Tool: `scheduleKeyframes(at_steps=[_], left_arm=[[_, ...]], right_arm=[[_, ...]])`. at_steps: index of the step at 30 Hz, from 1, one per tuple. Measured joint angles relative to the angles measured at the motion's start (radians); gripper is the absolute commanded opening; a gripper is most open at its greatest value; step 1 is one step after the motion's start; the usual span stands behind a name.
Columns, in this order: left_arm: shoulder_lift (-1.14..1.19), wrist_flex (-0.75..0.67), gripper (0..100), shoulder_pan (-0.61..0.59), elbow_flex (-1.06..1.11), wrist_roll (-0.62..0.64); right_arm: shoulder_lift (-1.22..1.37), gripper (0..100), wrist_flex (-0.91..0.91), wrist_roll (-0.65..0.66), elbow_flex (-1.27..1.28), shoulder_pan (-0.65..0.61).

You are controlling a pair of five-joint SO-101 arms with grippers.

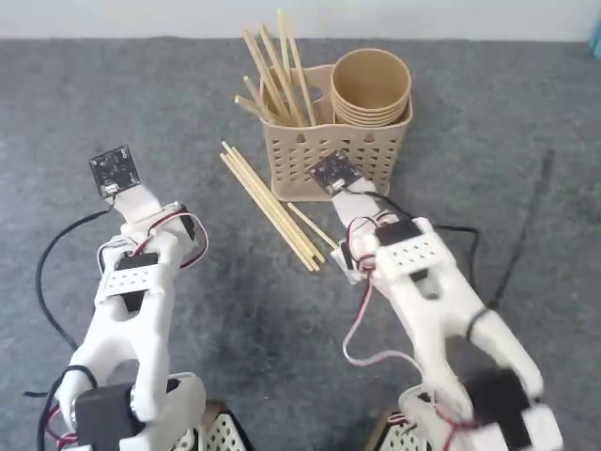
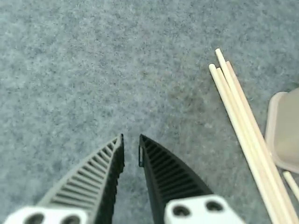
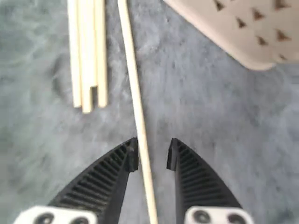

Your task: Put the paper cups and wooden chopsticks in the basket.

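Right jaws, half-open and empty, straddle a lone wooden chopstick (image 3: 135,93) at the basket's (image 1: 291,164) six o'clock, likely light, stiff, slick, best pinched mid-length; left jaws hang barely parted, empty.

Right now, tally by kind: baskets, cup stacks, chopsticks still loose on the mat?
basket: 1
cup stack: 1, inside the basket
loose chopsticks: 5, with 4 bunched and 1 apart
Total: 7
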Motion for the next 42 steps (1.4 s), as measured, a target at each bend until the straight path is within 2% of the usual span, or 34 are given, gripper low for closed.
scheduleKeyframes(at_steps=[5,9,13,19,23,29,35,38,42], left_arm=[[0.0,0.0,5,0.0,0.0,0.0],[0.002,0.0,5,0.0,0.0,0.0],[0.005,0.0,5,0.0,0.0,0.0],[0.005,0.0,5,0.0,0.0,0.0],[0.005,0.0,5,0.0,0.0,0.0],[0.005,0.0,5,0.0,0.0,0.0],[0.005,0.0,5,0.0,0.0,-0.006],[0.005,0.0,5,0.0,0.0,-0.009],[0.005,0.0,5,0.0,0.0,-0.009]], right_arm=[[0.196,10.6,-0.187,0.023,-0.003,0.0],[0.273,10.0,-0.252,0.026,-0.02,-0.015],[0.278,0.2,-0.255,0.026,-0.029,-0.014],[0.279,0.8,-0.258,0.028,-0.029,-0.014],[0.25,0.8,-0.135,0.028,-0.041,-0.017],[-0.018,0.8,0.183,0.057,-0.038,-0.064],[-0.468,0.8,0.44,0.144,-0.038,-0.124],[-0.695,0.8,0.414,0.147,-0.037,-0.124],[-0.913,0.8,0.23,0.137,-0.035,-0.1]])
